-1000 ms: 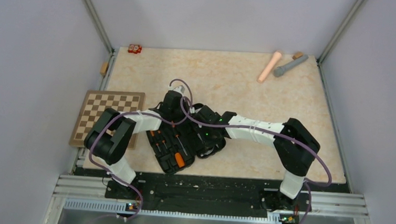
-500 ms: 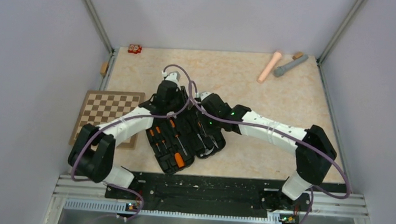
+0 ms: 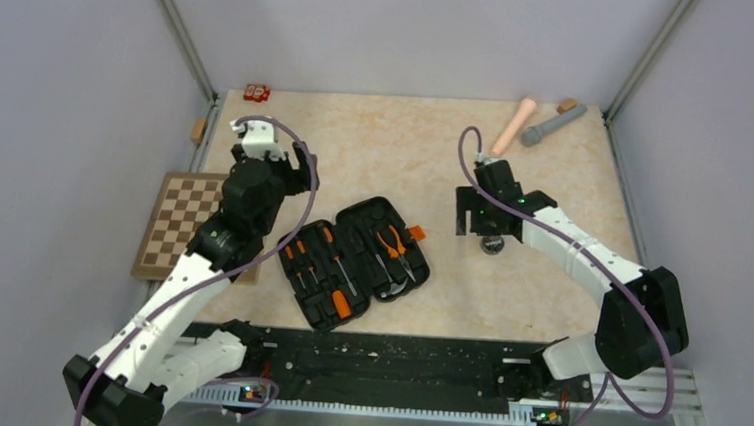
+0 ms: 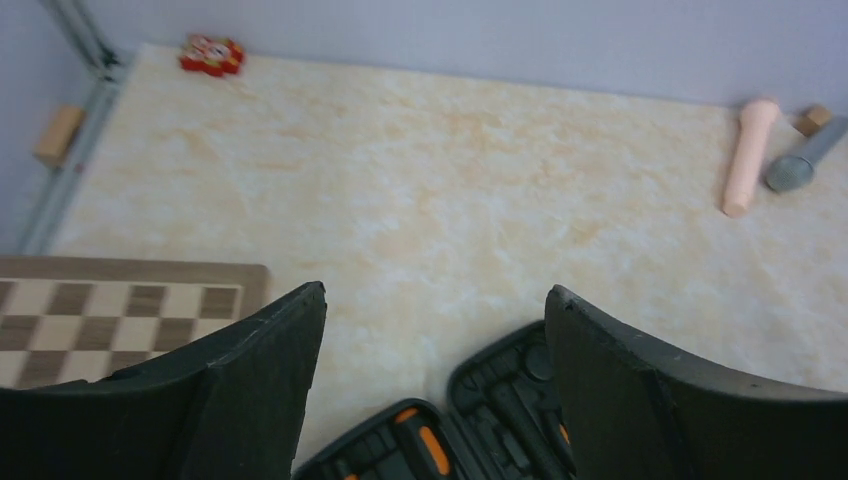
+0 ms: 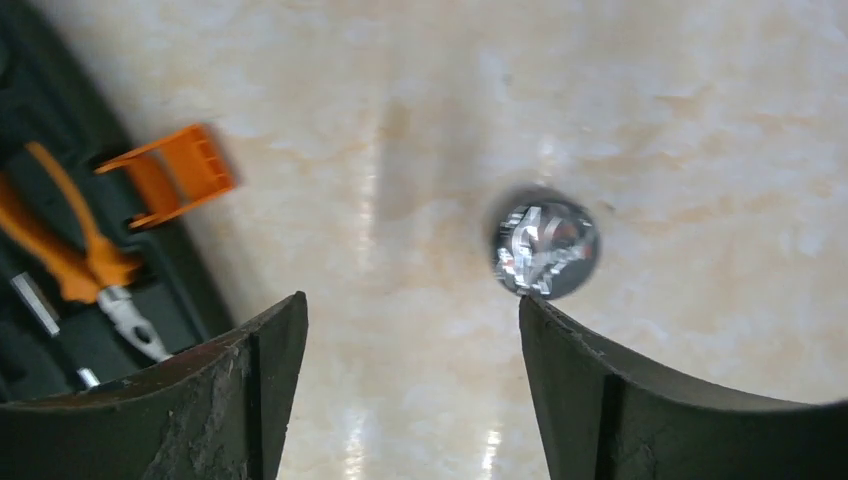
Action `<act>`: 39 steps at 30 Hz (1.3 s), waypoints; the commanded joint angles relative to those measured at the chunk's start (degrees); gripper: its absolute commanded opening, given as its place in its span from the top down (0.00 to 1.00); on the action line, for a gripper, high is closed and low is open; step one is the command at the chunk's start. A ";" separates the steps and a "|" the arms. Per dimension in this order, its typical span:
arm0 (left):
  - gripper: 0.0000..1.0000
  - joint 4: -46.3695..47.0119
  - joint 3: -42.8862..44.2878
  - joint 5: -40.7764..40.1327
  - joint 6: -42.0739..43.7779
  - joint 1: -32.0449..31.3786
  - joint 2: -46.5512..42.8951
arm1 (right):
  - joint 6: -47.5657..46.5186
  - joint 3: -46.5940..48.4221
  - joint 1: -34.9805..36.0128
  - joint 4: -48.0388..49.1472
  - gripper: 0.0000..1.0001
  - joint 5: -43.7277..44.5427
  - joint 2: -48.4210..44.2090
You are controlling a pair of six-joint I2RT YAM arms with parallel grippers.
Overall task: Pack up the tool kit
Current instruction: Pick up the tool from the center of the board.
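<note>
The tool kit's black case (image 3: 355, 262) lies open near the table's front. Orange-handled screwdrivers (image 3: 334, 275) fill its left half and orange pliers (image 3: 392, 242) its right half. The orange latch (image 3: 415, 234) sticks out at the case's right edge. My left gripper (image 3: 274, 171) hangs open and empty above the table, up and left of the case (image 4: 470, 430). My right gripper (image 3: 477, 228) is open and empty to the right of the case. A small round silver-and-black piece (image 5: 545, 247) lies on the table just beyond its right fingertip; the latch (image 5: 170, 180) and pliers (image 5: 75, 255) show at the left.
A brown chessboard (image 3: 202, 223) overhangs the table's left edge. A pink cylinder (image 3: 512, 125) and a grey cylinder (image 3: 553, 124) lie at the far right corner. A small red thing (image 3: 256, 91) sits at the far left corner, a wooden block (image 3: 198, 128) by the left rail.
Both arms have pulled away from over the case, the left up and left, the right up and right. Both grippers have opened. The case now lies uncovered.
</note>
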 commanded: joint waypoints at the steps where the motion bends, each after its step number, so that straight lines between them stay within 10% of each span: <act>1: 0.15 0.54 0.70 -9.21 12.77 0.34 -5.54 | 0.08 -3.02 -7.21 -0.01 0.22 0.33 -3.39; 25: 0.16 15.34 -15.56 -17.65 24.63 0.35 -11.81 | -1.66 -7.98 -14.56 10.39 0.26 -2.79 10.03; 39: 0.17 15.60 -15.72 -16.49 25.13 0.36 -11.62 | -6.80 1.49 -8.42 4.11 0.65 -4.65 7.81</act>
